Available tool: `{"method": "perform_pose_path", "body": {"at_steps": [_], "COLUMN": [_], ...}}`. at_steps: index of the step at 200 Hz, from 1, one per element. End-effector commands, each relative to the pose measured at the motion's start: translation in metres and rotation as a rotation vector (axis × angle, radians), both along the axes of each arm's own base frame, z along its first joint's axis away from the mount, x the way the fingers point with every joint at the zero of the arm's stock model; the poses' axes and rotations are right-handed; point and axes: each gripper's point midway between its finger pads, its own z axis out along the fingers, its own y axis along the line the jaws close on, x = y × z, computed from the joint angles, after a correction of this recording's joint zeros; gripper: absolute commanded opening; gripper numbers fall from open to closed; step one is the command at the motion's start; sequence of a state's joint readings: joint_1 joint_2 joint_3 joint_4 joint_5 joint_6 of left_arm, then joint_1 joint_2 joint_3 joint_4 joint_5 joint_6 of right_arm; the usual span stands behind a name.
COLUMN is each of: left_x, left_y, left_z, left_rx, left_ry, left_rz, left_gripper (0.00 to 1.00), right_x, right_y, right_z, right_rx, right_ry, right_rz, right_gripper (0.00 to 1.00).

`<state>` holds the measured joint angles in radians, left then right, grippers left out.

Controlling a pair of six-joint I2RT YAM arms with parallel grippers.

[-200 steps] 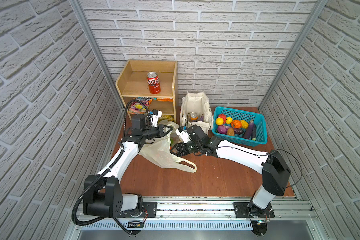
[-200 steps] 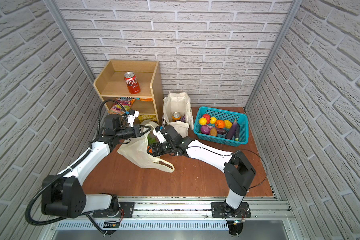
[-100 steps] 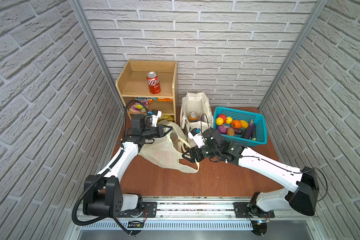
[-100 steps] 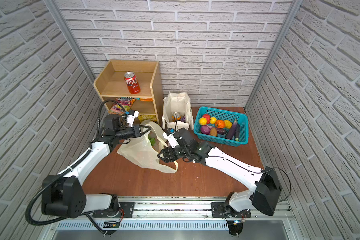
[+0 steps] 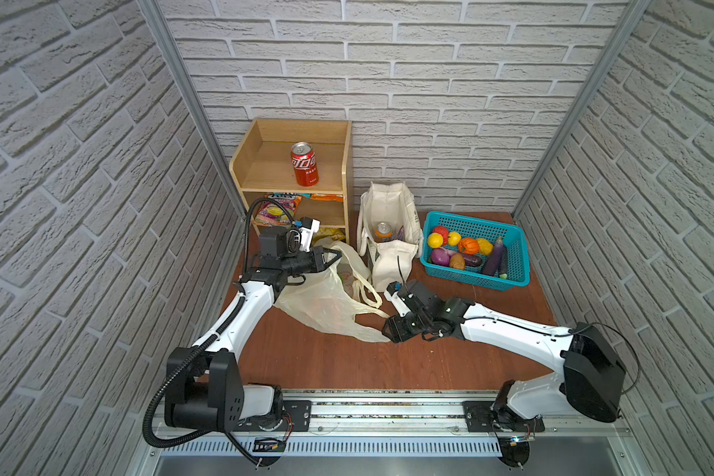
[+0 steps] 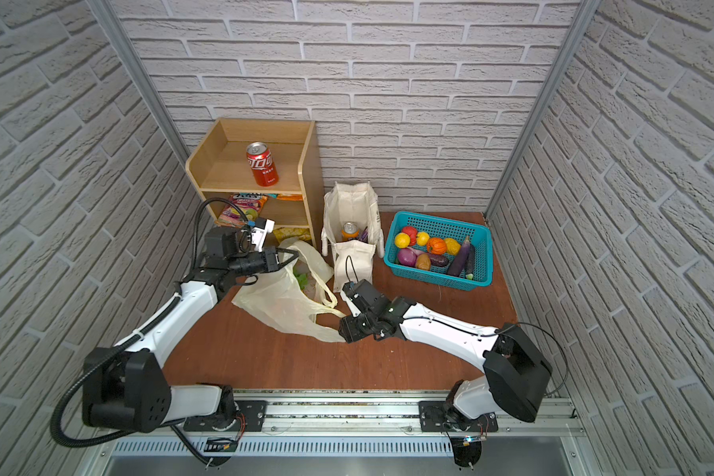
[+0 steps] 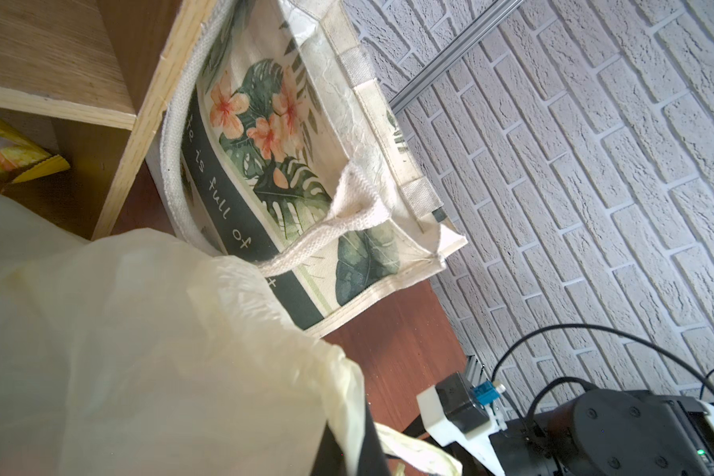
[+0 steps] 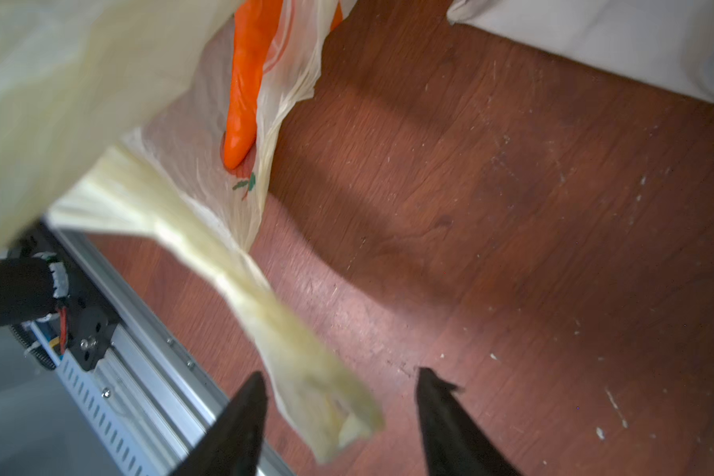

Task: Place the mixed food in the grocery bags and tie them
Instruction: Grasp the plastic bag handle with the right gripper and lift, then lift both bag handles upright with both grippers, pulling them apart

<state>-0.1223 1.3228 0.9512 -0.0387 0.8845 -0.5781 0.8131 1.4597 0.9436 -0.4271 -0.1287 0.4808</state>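
Note:
The pale-yellow plastic bag lies slumped on the table left of centre. My left gripper is shut on its upper rim and holds it up. An orange carrot shows through the bag's film. My right gripper is at the bag's near handle, its jaws apart with the handle strip lying loose between them. The cream canvas tote stands behind, holding the orange soda can and a purple packet.
A turquoise basket of toy fruit and vegetables sits at the back right. A wooden shelf at the back left carries a red cola can and snack packets. The metal rail runs along the front edge.
My right arm has drawn back from the bag's mouth toward the front of the table, down to the near handle, and its jaws have narrowed. The left gripper has stayed put.

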Motion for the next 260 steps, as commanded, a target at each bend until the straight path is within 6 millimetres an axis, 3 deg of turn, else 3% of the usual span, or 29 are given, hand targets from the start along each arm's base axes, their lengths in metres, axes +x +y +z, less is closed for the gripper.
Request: {"method": "perform_pose_path", "body": {"at_steps": [1,24,52,68,84,112,131,157,184,204,260], "left_x": [0.0,-0.003,-0.018,-0.028,-0.035,-0.041,-0.044,-0.044,-0.04,-0.037,-0.041], "left_y": [0.005,0.016,0.025,0.026,0.028,0.034,0.038,0.04,0.035,0.021,-0.046], "left_z": [0.02,0.041,0.079,0.092,0.098,0.097,0.101,0.105,0.104,0.103,0.095], "left_rx": [-0.012,-0.021,-0.06,-0.08,-0.096,-0.069,-0.041,-0.015,0.029,0.055,0.18], "left_ry": [-0.07,-0.127,-0.231,-0.272,-0.293,-0.307,-0.332,-0.346,-0.34,-0.34,-0.358], "left_rz": [0.013,0.082,0.162,0.187,0.205,0.238,0.26,0.264,0.237,0.185,-0.007], "left_gripper": [0.0,0.0,0.0,0.29,0.44,0.63,0.74,0.79,0.81,0.81,0.82], "right_x": [0.035,0.054,0.07,0.073,0.076,0.073,0.071,0.065,0.058,0.058,0.058], "right_y": [0.014,0.002,-0.022,-0.03,-0.031,-0.029,-0.032,-0.039,-0.042,-0.043,-0.048], "right_z": [0.042,0.107,0.211,0.249,0.273,0.281,0.268,0.251,0.253,0.255,0.261], "right_rx": [0.055,0.056,0.1,0.121,0.121,0.139,0.139,0.149,0.163,0.16,0.157], "right_ry": [-0.122,-0.247,-0.482,-0.545,-0.596,-0.632,-0.626,-0.607,-0.621,-0.627,-0.655], "right_rz": [-0.025,-0.053,-0.101,-0.096,-0.048,0.07,0.138,0.177,0.207,0.205,0.183], "right_gripper": [0.06,0.05,0.05,0.05,0.05,0.06,0.05,0.05,0.06,0.06,0.06]}}
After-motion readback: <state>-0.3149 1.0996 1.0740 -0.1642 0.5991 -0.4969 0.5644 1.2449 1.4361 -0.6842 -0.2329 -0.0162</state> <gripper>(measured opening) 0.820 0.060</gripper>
